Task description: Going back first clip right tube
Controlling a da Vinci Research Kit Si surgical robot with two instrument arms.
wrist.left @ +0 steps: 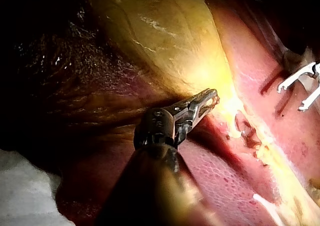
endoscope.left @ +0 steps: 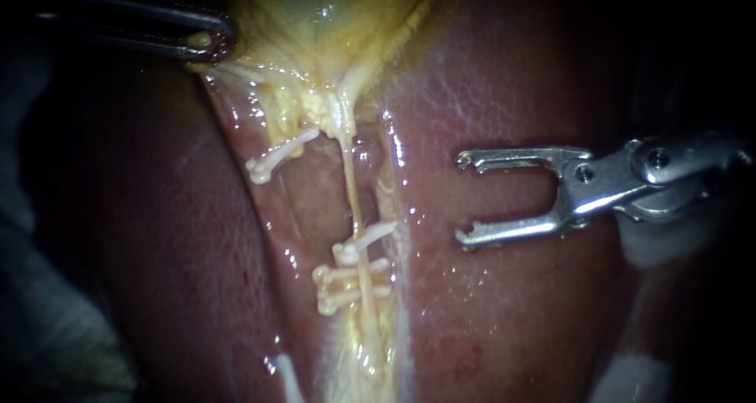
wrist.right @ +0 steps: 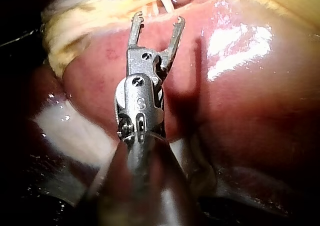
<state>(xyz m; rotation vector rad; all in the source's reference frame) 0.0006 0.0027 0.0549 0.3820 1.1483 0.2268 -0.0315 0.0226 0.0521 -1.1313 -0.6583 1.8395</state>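
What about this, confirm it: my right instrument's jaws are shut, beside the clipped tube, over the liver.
Wrong on the jaws: the endoscope view shows the right instrument with jaws open and empty. It does sit beside the clipped tube, over the liver.

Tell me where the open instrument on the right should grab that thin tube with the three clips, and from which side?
Probably the bare stretch of the right tube above its clips, coming from the right: there it runs thin, straight and uncovered, and the right instrument, jaws open, faces it across the liver.
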